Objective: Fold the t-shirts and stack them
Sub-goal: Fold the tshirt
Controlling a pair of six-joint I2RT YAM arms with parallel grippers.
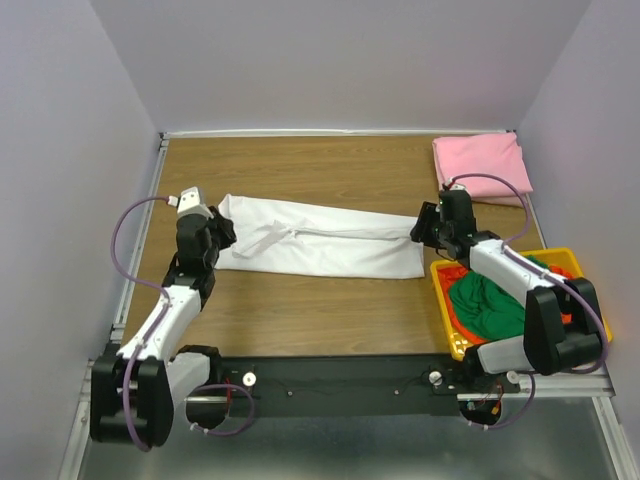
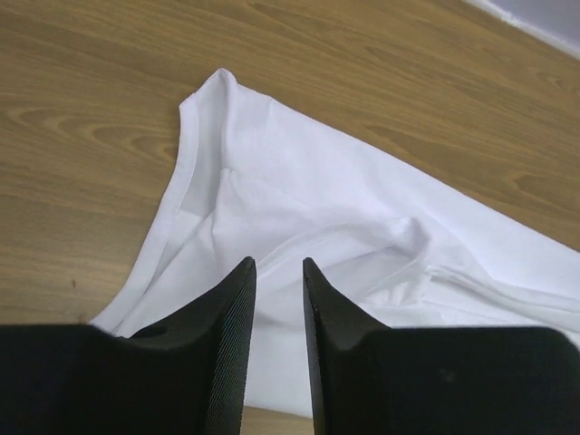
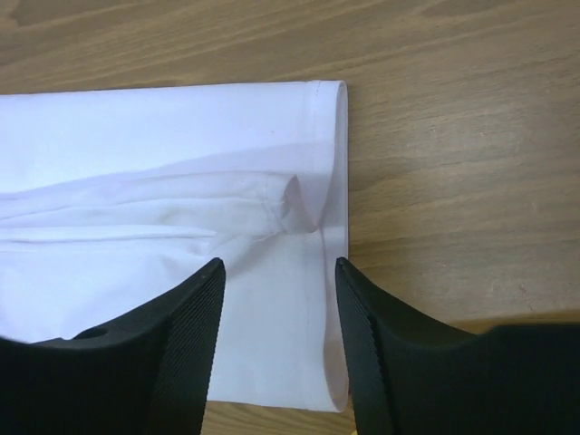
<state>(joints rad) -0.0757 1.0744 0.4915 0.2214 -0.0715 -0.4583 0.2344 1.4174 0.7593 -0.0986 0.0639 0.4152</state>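
Mid-table: soft white shirt (image 1: pixel 320 248) folded into a long creased strip. Ribbed left gripper (image 2: pixel 278 263) at 9 o'clock, right gripper (image 3: pixel 279 263) at 3, both parted, empty. Only from overhead: square pink shirt (image 1: pixel 480 165), 2 o'clock.

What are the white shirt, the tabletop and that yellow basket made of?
The white t-shirt looks like soft matte cloth, probably cotton: it creases and has stitched hems. The table appears to be wood or wood-look laminate, with visible grain and a faint sheen. The yellow basket seems to be hard plastic, judging by its rigid walls.
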